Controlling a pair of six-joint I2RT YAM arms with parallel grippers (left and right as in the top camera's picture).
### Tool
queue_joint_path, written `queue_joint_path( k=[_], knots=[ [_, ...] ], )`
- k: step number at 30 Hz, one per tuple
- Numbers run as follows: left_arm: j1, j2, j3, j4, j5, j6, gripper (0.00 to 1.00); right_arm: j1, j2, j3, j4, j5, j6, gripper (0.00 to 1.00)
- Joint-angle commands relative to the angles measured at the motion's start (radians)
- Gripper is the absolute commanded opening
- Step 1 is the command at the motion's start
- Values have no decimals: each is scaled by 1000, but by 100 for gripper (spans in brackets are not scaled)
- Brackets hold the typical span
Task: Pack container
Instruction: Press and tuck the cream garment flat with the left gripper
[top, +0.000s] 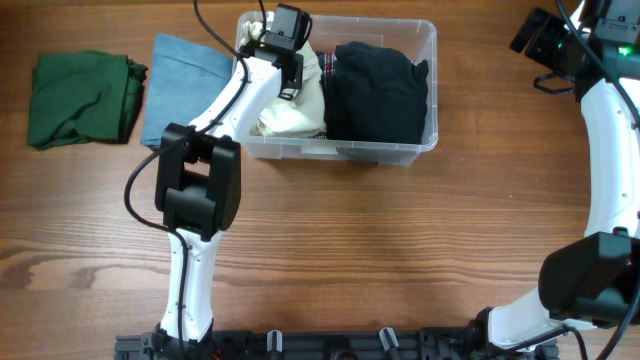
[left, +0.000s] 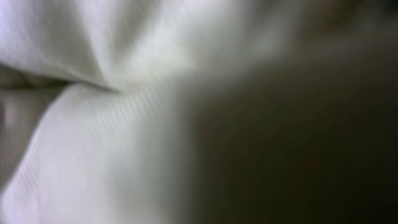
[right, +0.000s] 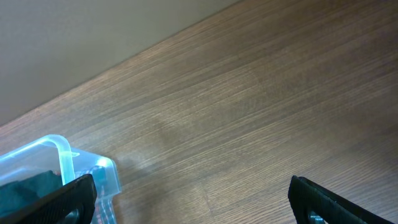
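Though the container (top: 400, 155) looks light, stiff and best held by its rim, the right gripper (right: 196, 199) gapes wide, and the left gripper (top: 284, 42), buried in white cloth (left: 124, 124), cannot be read.

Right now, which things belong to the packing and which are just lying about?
Job: container, cream garment and black garment inside, left tool; likely blue garment and green garment outside.
Lying about: none seen; right tool idle.

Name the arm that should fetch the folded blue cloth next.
Left, likely. The left arm reaches into the container at the cream garment, beside the blue cloth; the right gripper, open, is past the container's far end.
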Motion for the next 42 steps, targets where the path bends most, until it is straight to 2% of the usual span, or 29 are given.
queue_joint_path(
  k=[1,13,24,42],
  knots=[
    [-36,-90,-12,-58,45,-2,4,3,13,-9,2,-5,14,100],
    [-63,-119,-16,-315,134,-40,4,3,13,-9,2,-5,14,100],
    [-64,-113,-123,-261,139,-39,4,3,13,-9,2,-5,14,100],
    [-89,-113,-149,-413,131,-24,4,3,13,-9,2,-5,15,100]
  ],
)
